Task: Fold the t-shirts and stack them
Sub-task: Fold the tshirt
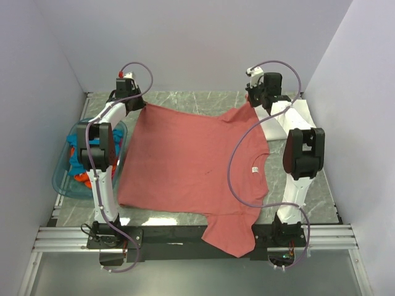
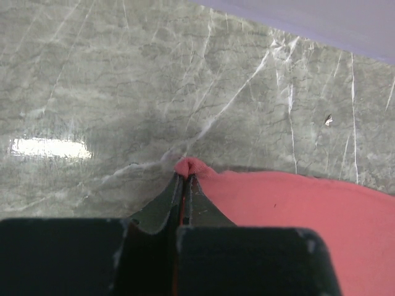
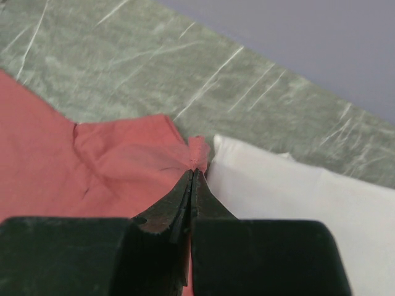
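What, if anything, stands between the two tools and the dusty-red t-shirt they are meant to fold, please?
Nothing visible does. The left tool is shut on a far corner of the dusty-red t-shirt, and the right tool is shut on its far sleeve, close beside the white t-shirt.

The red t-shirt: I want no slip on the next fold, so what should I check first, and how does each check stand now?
1. Left end effector shut on a corner of the red t-shirt: ok.
2. Right end effector shut on the shirt's far sleeve: ok.
3. Cloth flat at the right grip: not ok, it is bunched.
4. Near sleeve on the table: not ok, it overhangs the near edge.
5. White t-shirt free of the right grip: ok, it lies right beside the pinch.
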Action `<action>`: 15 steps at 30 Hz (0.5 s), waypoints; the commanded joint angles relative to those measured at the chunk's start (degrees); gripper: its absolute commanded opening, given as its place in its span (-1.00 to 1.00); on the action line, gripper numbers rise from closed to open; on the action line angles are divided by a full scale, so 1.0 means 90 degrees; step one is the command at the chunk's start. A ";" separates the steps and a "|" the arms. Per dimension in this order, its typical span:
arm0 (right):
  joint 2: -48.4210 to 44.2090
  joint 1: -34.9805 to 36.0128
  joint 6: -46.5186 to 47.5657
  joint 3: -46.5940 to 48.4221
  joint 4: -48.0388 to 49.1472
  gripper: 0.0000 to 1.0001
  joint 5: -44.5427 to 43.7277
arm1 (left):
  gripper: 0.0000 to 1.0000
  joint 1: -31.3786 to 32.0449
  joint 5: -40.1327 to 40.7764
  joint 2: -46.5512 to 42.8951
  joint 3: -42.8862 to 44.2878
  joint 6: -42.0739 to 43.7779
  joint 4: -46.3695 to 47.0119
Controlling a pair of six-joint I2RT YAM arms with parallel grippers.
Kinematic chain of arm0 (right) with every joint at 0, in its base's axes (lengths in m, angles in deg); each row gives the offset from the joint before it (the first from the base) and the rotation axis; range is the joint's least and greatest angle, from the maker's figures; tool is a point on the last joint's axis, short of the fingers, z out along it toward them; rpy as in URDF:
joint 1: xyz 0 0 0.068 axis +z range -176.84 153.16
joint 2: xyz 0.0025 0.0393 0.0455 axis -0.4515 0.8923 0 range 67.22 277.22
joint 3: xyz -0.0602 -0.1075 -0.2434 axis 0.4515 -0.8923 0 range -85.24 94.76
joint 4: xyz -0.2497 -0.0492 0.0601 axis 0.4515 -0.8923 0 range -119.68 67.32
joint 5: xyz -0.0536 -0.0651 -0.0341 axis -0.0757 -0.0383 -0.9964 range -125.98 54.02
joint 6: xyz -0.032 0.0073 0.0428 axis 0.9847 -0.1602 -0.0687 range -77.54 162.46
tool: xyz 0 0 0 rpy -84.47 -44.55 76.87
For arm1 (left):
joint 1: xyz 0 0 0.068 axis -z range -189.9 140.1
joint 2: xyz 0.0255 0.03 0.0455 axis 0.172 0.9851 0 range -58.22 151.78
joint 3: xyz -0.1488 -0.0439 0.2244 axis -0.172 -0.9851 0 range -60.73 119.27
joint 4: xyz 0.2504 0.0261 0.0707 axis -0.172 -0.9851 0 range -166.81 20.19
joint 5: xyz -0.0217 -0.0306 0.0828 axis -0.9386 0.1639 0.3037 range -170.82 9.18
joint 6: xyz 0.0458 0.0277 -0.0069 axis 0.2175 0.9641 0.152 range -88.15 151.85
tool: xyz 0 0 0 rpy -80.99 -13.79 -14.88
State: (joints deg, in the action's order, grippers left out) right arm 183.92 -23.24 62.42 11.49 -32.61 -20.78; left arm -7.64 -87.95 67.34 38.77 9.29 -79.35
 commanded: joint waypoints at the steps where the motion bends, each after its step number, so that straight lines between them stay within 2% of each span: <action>1: -0.0827 -0.0048 -0.0109 -0.0249 0.0244 -1.00 0.0342 | -0.99 -0.0037 0.0002 -0.0074 0.0106 0.0105 0.0240; 15: -0.1688 -0.0048 -0.0285 -0.1283 0.0244 -1.00 0.0870 | -0.99 -0.0173 -0.0125 -0.0064 0.0087 0.0252 0.0220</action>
State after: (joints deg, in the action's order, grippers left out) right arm 172.03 -23.26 60.74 1.85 -32.22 -14.83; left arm -8.58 -88.24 67.34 38.75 10.18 -79.13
